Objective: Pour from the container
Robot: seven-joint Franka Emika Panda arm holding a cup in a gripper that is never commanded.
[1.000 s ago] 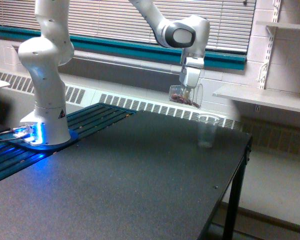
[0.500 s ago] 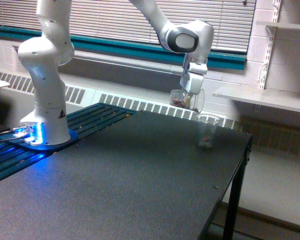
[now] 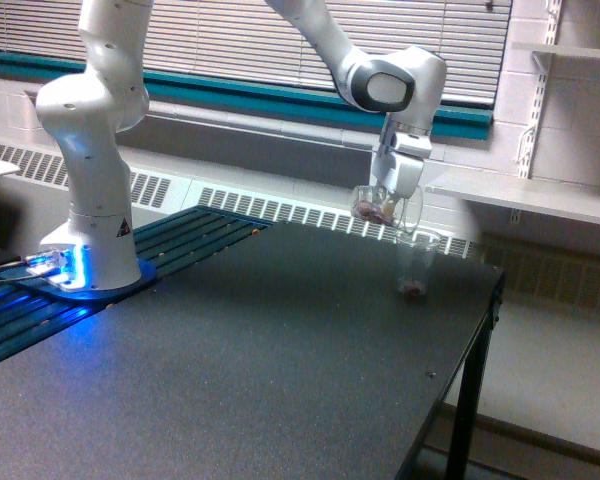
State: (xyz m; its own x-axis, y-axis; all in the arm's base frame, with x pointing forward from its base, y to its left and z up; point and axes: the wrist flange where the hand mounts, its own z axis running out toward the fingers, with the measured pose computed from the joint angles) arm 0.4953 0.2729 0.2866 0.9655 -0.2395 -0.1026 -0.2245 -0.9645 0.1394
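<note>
Over the far right corner of the black table (image 3: 280,380), a jug tips above a cup.

On the exterior view's left the arm's white base (image 3: 92,180) stands on its blue-lit mount; moving right, the gripper (image 3: 392,192) is clamped on the container (image 3: 383,207), which hangs tilted in the air with reddish-brown bits inside, just above and touching distance from the rim of the taller clear cup (image 3: 414,263), which stands upright with a few bits at its bottom.

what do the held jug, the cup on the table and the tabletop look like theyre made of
Held jug: probably clear plastic, since the wall shows through it. Standing cup: the same see-through, thin-walled look, likely plastic. Tabletop: dark, matte and finely speckled, perhaps laminate; the exact material is unclear.
</note>
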